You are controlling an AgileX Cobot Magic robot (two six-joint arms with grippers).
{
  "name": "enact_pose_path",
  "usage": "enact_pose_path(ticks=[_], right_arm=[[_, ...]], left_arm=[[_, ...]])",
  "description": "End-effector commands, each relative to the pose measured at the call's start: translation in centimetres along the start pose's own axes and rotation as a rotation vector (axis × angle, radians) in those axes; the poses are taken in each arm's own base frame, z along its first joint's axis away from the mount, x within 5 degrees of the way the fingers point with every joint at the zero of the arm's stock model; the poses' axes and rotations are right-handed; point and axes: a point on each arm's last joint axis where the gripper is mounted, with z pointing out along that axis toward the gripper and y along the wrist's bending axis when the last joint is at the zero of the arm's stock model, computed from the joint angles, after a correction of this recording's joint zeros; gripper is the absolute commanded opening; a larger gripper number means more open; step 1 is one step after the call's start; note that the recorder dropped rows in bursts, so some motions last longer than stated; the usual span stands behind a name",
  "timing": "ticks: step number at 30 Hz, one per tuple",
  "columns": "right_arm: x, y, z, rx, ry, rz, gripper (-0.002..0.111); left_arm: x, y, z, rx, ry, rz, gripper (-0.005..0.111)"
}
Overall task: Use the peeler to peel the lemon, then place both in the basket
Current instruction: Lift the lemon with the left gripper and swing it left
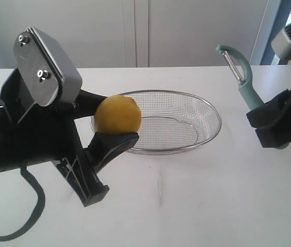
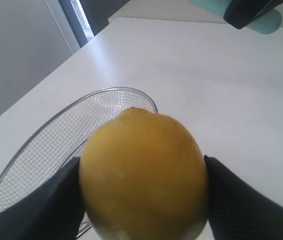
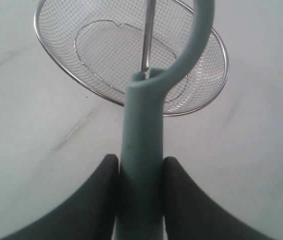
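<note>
Lemon (image 1: 117, 114) sits clamped in the left hand (image 2: 144, 187), raised off the worktop (image 1: 186, 195) at the left edge of the basket (image 1: 207, 114). The left wrist view shows up close the dark fingers (image 2: 231, 200) pressing on both its sides. The right hand (image 3: 141, 195) grips the peeler (image 1: 244, 80) by its handle. Its wrist view shows both pads tight against it. The exterior view alone shows the peeler upright, blade on top, right of the basket and apart from it.

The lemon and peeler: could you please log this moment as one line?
left hand: lemon held | right hand: peeler held | basket: empty
</note>
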Motion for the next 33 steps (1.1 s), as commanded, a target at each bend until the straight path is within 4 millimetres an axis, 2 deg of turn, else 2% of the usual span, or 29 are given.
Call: enact_pose_path(ticks=[1, 8, 15, 19, 24, 30, 33], right_arm=[[0.0, -0.1, -0.2, 0.003, -0.012, 0.008, 0.000], [0.0, -0.1, -0.2, 0.003, -0.012, 0.008, 0.000], [0.0, -0.1, -0.2, 0.003, -0.012, 0.008, 0.000], [0.0, -0.1, -0.2, 0.003, -0.012, 0.008, 0.000], [0.0, -0.1, -0.2, 0.003, -0.012, 0.008, 0.000], [0.0, -0.1, -0.2, 0.003, -0.012, 0.008, 0.000], [0.0, -0.1, -0.2, 0.003, -0.012, 0.008, 0.000]], left_arm=[[-0.7, 0.8, -1.1, -0.042, -0.058, -0.010, 0.000], [-0.4, 2.5, -3.9, -0.143, -0.091, -0.039, 0.000], [4.4, 2.9, -6.3, -0.230, 0.012, -0.147, 0.000], [6.3, 3.3, -7.9, -0.335, -0.067, -0.218, 0.000], [6.5, 3.1, -9.5, -0.394, -0.212, -0.138, 0.000], [6.4, 2.3, -9.3, -0.306, -0.212, -0.105, 0.000], [5.8, 1.6, -9.1, -0.237, -0.267, -0.013, 0.000]])
